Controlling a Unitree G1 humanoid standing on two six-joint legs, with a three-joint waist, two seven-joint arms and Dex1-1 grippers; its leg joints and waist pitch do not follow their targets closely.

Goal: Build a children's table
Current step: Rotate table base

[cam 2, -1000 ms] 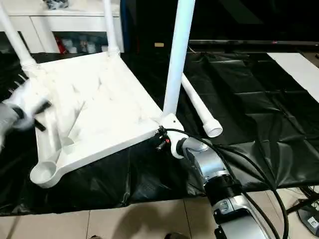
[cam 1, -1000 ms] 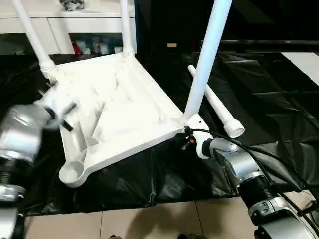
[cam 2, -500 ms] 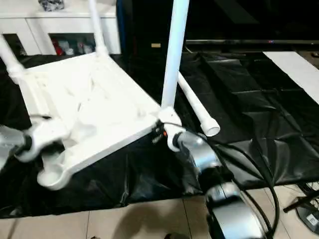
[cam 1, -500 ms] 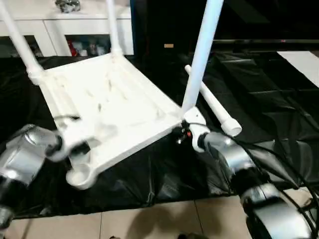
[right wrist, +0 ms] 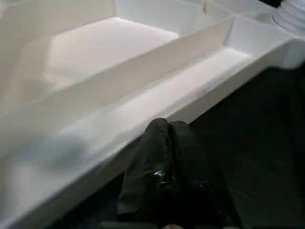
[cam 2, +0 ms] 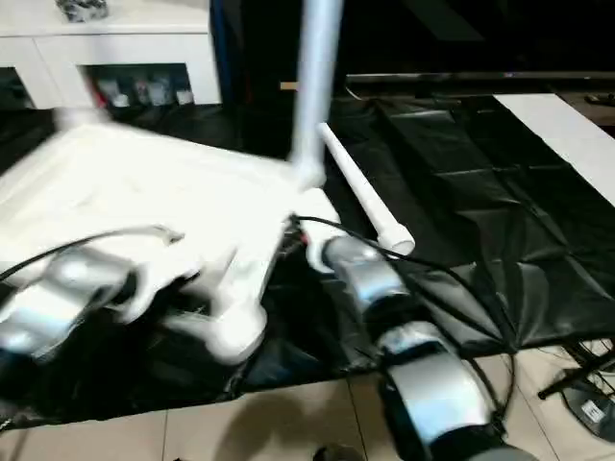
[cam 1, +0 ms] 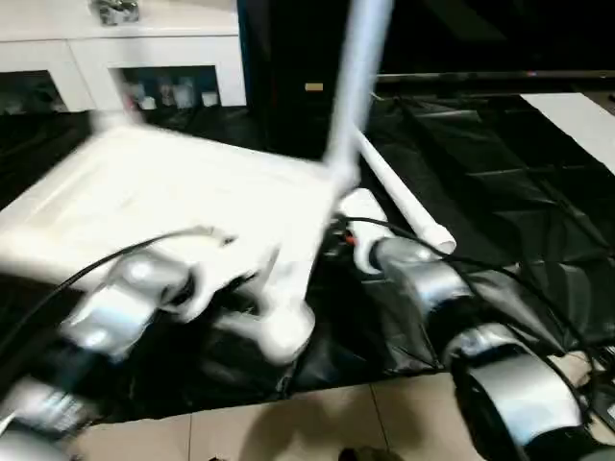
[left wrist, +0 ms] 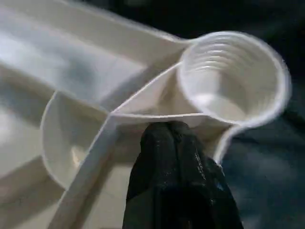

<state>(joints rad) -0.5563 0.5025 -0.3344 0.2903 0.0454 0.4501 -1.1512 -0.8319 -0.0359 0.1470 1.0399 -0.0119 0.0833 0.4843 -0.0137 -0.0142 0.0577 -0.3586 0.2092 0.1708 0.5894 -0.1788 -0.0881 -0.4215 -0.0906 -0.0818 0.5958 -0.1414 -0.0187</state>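
The humanoid's left gripper (left wrist: pixel 167 128), its two black fingers pressed together with nothing between them, pushes its tips against a thin rib on the underside of the white tabletop (cam 1: pixel 173 192), right beside an empty round corner socket (left wrist: pixel 232 78) with ridged inner walls. The tabletop lies upside down and tilted over a black plastic sheet (cam 1: pixel 500 182) that covers the work table, and its outline is blurred in the head camera's views. One leg (cam 1: pixel 354 86) rises from the tabletop's corner near the middle of the scene; its upper end runs out of the picture. Just beside it, a loose leg (cam 1: pixel 404 197) lies flat on the sheet, its wider end toward the robot. Farther right, the right gripper (right wrist: pixel 167 125) also has its fingers closed together on nothing, the tips at the tabletop's outer edge, seemingly touching its lower side. A black cable (cam 1: pixel 452 274) loops along the silver right forearm (cam 1: pixel 500 379). A white cabinet (cam 1: pixel 125 58) stands at the back left, and pale floor tiles (cam 1: pixel 288 432) show at the sheet's near edge.
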